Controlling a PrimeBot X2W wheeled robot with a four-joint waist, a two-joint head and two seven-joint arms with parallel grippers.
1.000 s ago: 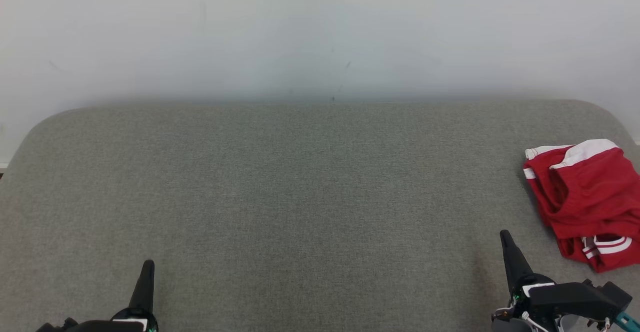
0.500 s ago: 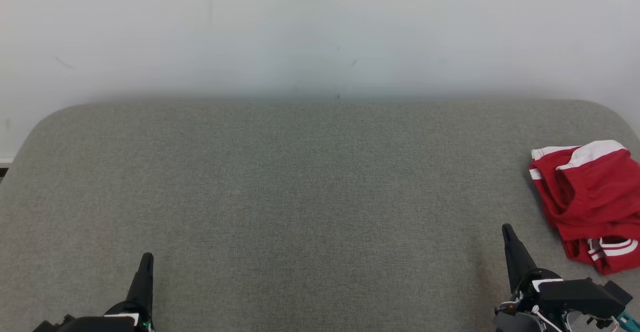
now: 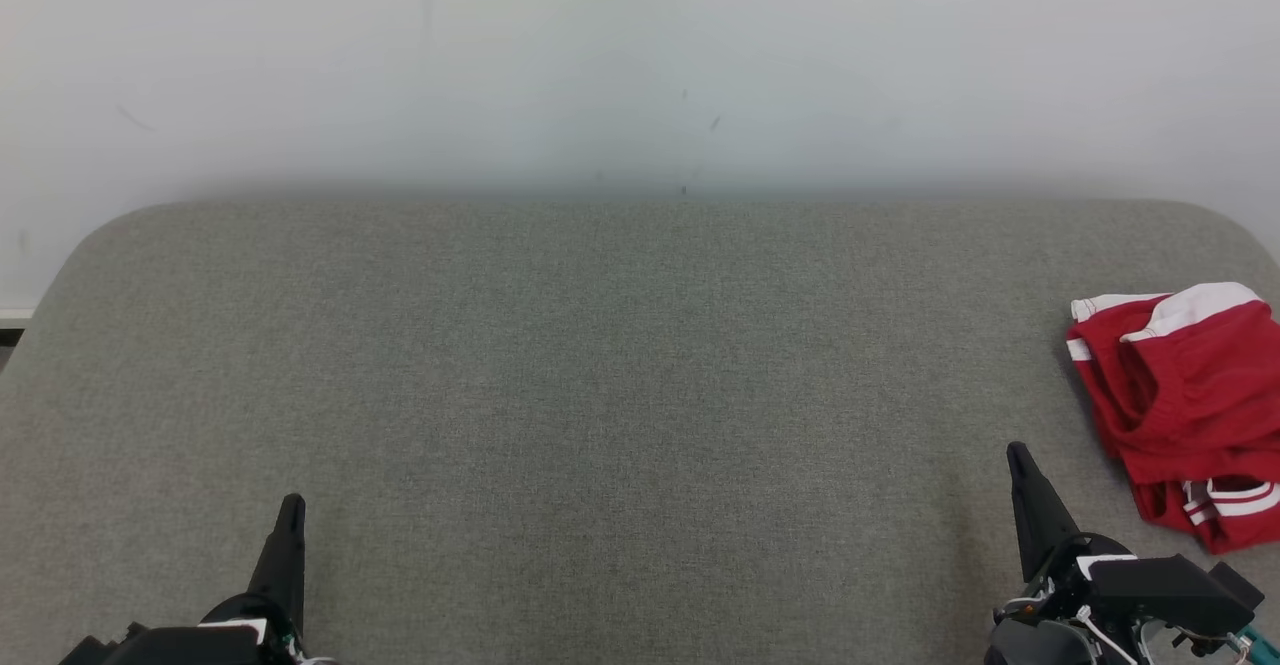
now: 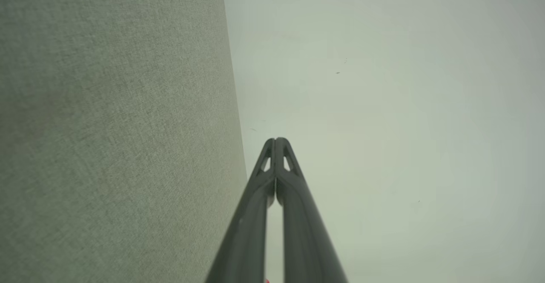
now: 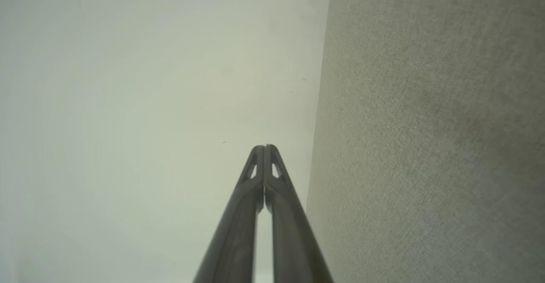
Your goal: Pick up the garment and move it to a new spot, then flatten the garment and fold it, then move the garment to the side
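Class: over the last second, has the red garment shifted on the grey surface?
No. The red garment and the wall marks drifted right together in the head view: the camera turned. On the grey surface it kept its place.

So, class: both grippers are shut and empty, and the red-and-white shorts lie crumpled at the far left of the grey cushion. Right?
No: the head view shows the red-and-white shorts at the far right of the grey cushion, not the left. The left gripper and right gripper are indeed shut and empty.

Garment (image 3: pixel 1190 395) apparently cropped at right edge
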